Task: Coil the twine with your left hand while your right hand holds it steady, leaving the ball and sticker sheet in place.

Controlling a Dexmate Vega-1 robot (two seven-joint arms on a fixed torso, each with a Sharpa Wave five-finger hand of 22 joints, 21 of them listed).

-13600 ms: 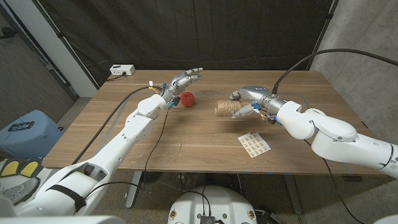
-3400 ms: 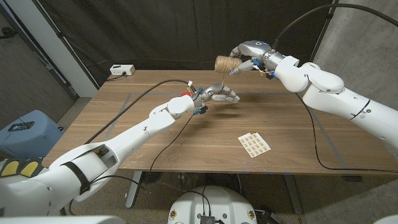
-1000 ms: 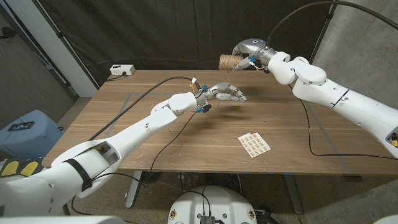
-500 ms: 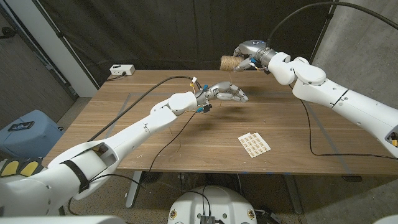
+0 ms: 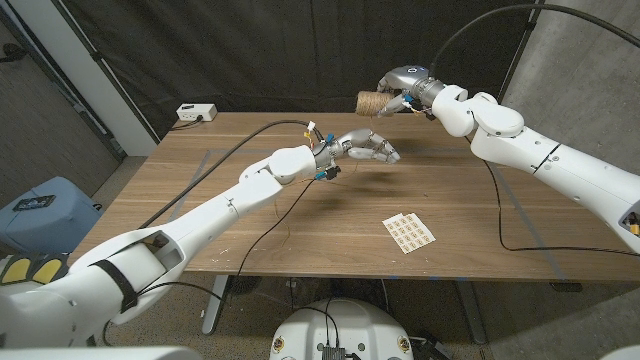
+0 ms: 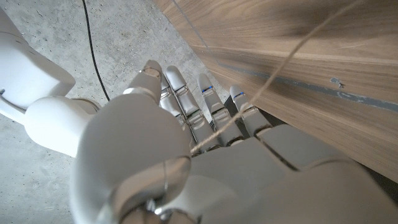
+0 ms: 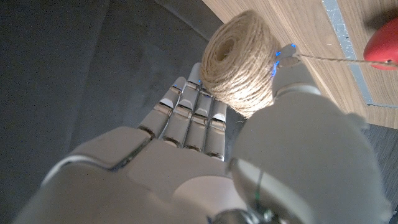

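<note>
Barely any change from half a second ago: left hand [image 5: 366, 149] still hovering above the table [image 5: 200, 210] mid-width, fingers reaching right; spool [image 5: 371, 101] a touch further right than a second back, still lifted over the far edge. Compared with the start, spool up off the table and left hand well right of where it was.

Left to right now: grey box [image 5: 196, 112] at the far left corner. Left hand pinching the twine [image 6: 273, 81], strand running out from between its fingers [image 6: 211, 106] across the wood. Ball [image 7: 380, 43] seen only as a red sliver at the frame edge in the right wrist view; behind the left arm from the head, hard to make out. Right hand [image 5: 402, 84] wrapped round the spool, thumb on its curved side. Sticker sheet [image 5: 410, 232] flat, near front right.
</note>
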